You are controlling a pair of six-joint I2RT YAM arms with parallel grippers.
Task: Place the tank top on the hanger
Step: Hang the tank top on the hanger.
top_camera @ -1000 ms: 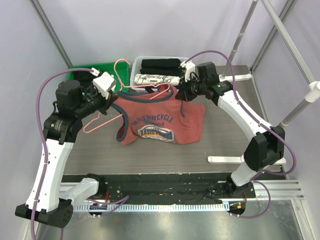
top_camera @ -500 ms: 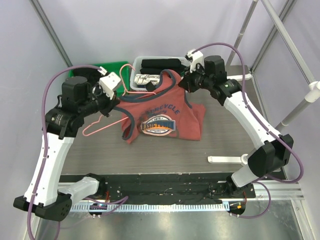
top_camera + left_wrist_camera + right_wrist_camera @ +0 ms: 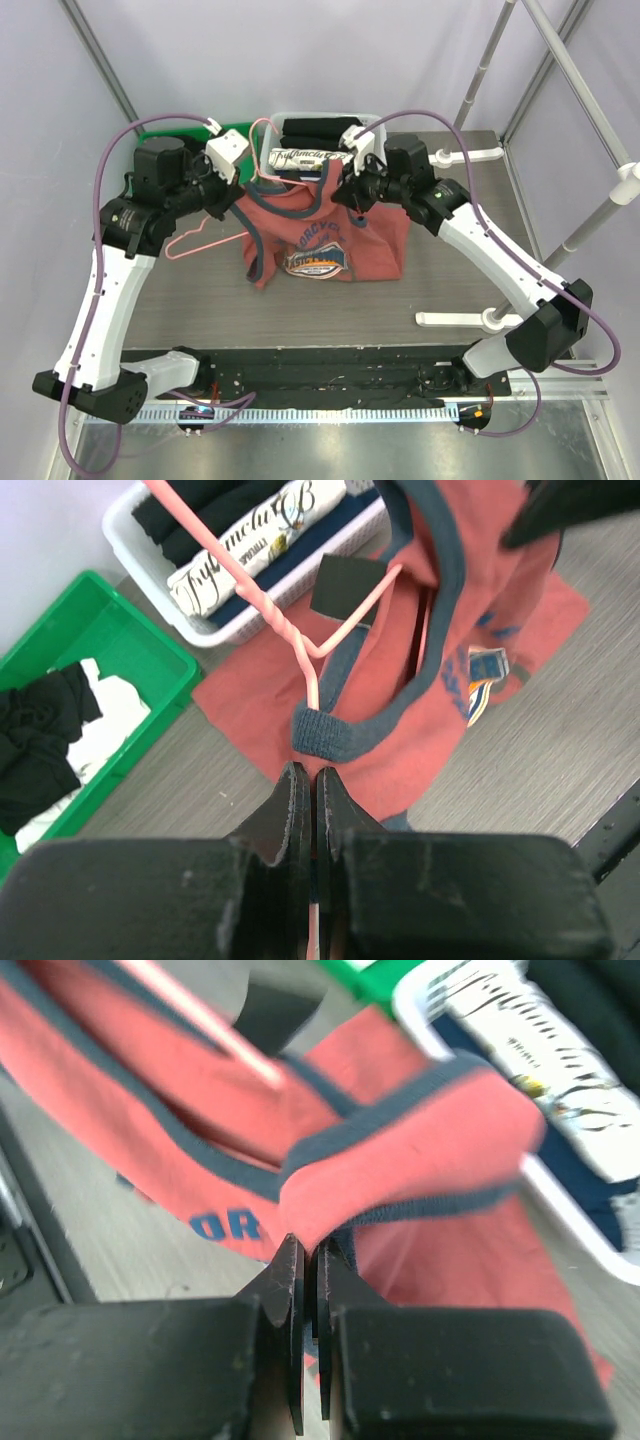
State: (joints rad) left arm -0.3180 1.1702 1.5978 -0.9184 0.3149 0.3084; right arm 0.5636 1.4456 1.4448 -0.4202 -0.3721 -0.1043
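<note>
1. Firstly, in the left wrist view, the left gripper [image 3: 313,780] is pressed closed on the pink wire of the hanger [image 3: 258,598], with almost no gap between the jaws.
2. The wire runs away from the fingers to its twisted neck, and one arm of it goes to the right into the opening of the tank top [image 3: 480,600]. A navy edge of the shirt loops around the wire just ahead of the fingers.
3. Behind them a white basket [image 3: 140,570] and a green bin [image 3: 150,630] stand side by side. The red cloth reaches the near wall of the basket. Bare table [image 3: 570,760] shows at the right.
4. Next, in the right wrist view, which is blurred, the right gripper [image 3: 308,1250] is closed narrowly on a navy-trimmed fold of the tank top. The fold is lifted above the table.
5. Finally, in the top view, both grippers are near each other just in front of the basket. The upper part of the tank top is raised and its lower hem lies on the table.
6. One corner of the hanger sticks out to the left of the shirt, over bare table.
7. A wide bare strip lies between the hem and the near edge. On the right there are white bars [image 3: 450,318] and upright poles, and the far side is closed by the basket and the bin.
</note>
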